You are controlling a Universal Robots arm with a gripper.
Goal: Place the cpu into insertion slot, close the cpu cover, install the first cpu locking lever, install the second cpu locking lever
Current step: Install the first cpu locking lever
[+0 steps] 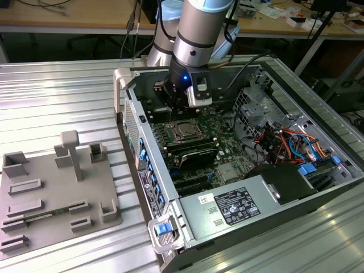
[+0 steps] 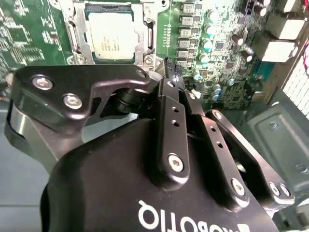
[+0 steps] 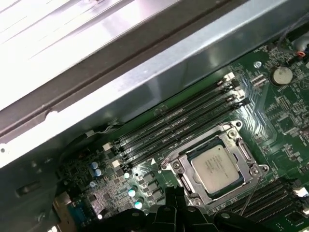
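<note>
1 claw: closed, empty, at 12 o'clock of chip in exterior view | 1 chip: lies flat | 1 cover frame: down around chip

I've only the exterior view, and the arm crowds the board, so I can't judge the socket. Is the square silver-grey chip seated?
Observer: Yes. In both wrist views the dull silver-grey square cpu lies flat in the black, metal-rimmed insertion slot.
Operator: And the cover?
Observer: The shiny, windowed metal cpu cover lies flat around the cpu.
Operator: Where's the end effector?
Observer: In the second wrist view the black end effector sits by the insertion slot's corner; contact unclear.
</note>
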